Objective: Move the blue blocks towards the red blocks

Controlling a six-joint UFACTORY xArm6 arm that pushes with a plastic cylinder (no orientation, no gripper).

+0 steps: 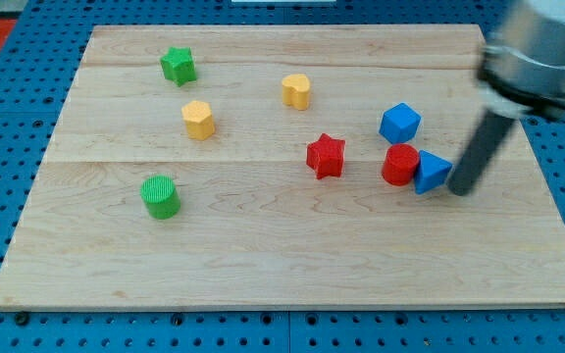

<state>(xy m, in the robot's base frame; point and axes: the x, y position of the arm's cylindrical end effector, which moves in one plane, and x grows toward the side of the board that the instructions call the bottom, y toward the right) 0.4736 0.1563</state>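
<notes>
A red star block (326, 156) sits right of the board's middle. A red cylinder (399, 165) stands to its right. A blue triangular block (432, 173) touches the cylinder's right side. A blue cube (400, 124) sits just above the cylinder, close to it. My tip (460, 190) is on the board right next to the blue triangular block, on its right side. The dark rod rises from it up and to the right to the blurred arm at the view's top right.
A green star block (178, 65) lies at the upper left. A yellow block (198, 120) sits below it and another yellow block (296, 90) is near the top middle. A green cylinder (161, 196) stands at the lower left. The wooden board (263, 265) lies on a blue pegboard.
</notes>
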